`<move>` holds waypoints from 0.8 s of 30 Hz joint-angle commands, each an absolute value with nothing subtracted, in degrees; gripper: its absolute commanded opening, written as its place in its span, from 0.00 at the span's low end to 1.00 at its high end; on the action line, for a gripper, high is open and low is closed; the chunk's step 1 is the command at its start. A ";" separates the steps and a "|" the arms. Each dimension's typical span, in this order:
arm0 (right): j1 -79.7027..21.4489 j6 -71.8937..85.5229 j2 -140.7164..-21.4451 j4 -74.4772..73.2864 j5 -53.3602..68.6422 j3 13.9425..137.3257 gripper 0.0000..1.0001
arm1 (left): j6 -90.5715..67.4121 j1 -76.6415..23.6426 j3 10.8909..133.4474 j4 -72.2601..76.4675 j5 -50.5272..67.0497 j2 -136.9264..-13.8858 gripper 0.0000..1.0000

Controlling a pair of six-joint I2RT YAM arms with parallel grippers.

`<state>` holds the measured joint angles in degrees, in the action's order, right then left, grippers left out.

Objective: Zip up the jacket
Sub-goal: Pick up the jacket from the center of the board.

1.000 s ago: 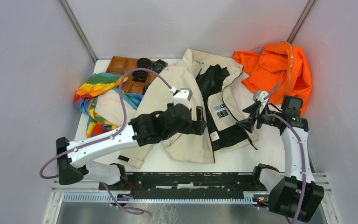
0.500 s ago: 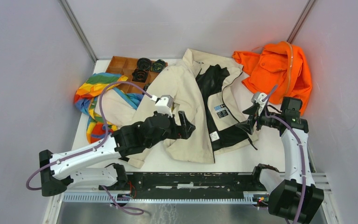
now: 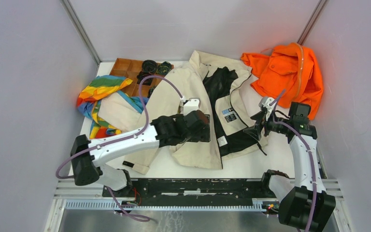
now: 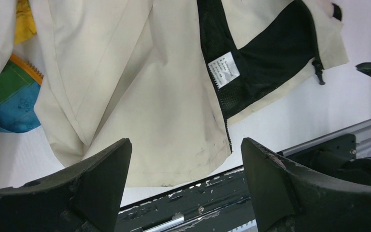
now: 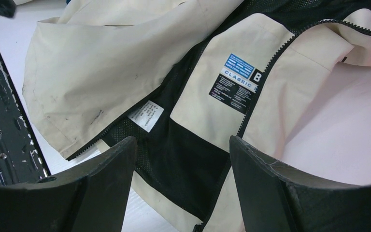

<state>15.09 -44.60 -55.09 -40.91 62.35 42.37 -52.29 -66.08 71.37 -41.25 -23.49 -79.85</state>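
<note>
**Top external.** A large beige fabric jacket [image 3: 193,92] with black mesh lining lies flat on the white table [image 3: 275,159]. Its front is open and unzipped, with the collar toward the far wall and the hem toward the arm bases. A bright orange crumpled garment [image 3: 285,72] sits just beside the jacket's right shoulder. A rainbow-striped cloth [image 3: 99,89] lies at the jacket's left, partly under its left sleeve. A brown wooden compartment tray [image 3: 125,67] holding black round parts stands just left of the jacket's collar.

**Left wrist.** The left gripper [image 4: 184,145] hovers above the jacket's left front panel near the hem. Its fingers are spread wide with nothing between them, clear of the cloth. A dark zipper edge [image 4: 223,121] runs down that panel's inner side. A white care label [image 4: 224,69] is sewn on the lining just right of it. A small dark tab [image 4: 320,77] hangs at the jacket's right front edge; whether it is the slider cannot be told.

**Right wrist.** The right gripper [image 5: 183,142] hangs over the jacket's opened right half, above the lining. Its fingers are apart and hold nothing. A blue-and-black rectangular label [image 5: 236,83] reading "CLASSIC B" sits on the beige facing inside the jacket, beside a line of zipper teeth [image 5: 256,106].
</note>
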 commanded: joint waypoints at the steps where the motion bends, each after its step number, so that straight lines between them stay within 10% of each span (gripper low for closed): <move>1: 14.66 -43.09 -55.56 -37.89 62.41 42.23 0.76 | -54.72 -66.18 76.75 -44.13 -23.19 -85.68 0.90; 24: 9.63 -36.29 -57.99 -29.84 60.29 41.83 0.76 | -52.47 -66.26 80.34 -44.12 -22.13 -92.94 0.91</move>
<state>10.20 -37.45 -57.98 -31.88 60.73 41.32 -52.86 -66.08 78.30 -44.25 -20.91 -92.40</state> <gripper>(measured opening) 0.759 0.910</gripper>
